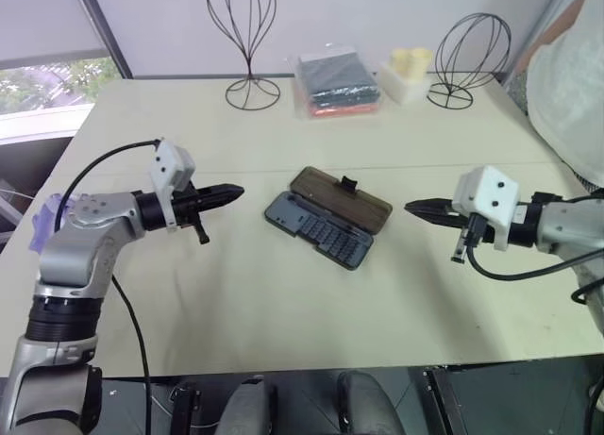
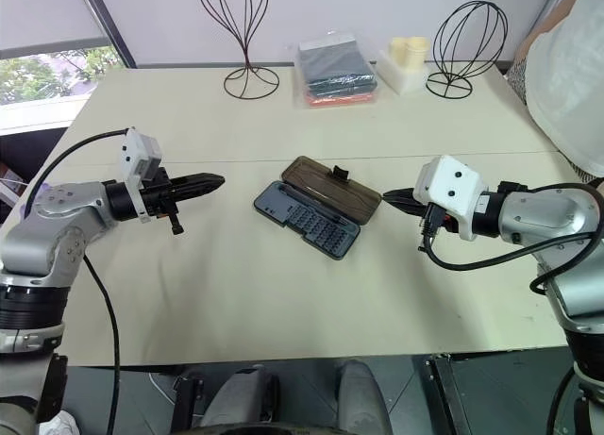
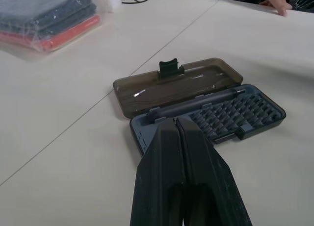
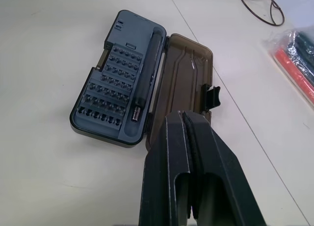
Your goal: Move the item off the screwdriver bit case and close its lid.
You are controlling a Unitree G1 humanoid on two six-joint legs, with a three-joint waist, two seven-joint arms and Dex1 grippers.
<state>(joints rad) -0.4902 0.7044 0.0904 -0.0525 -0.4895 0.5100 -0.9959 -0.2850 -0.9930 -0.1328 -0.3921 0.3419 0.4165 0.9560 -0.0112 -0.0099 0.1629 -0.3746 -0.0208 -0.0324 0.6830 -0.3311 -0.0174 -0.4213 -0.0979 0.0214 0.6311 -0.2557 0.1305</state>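
The screwdriver bit case lies open in the middle of the table, its dark grey-blue tray showing rows of bits and a driver handle. The smoky-brown lid lies flat on the table behind the tray, with its black latch tab on the far edge. Nothing rests on the tray or the lid; a purple item lies at the table's left edge, partly hidden behind my left arm. My left gripper hovers shut to the left of the case, pointing at it. To the right of the case, my right gripper is also shut, pointing at the lid's end.
At the back stand two wire head stands, a clear-wrapped stack of dark cloth and a white box with cream cups. A person in white stands at the table's right edge.
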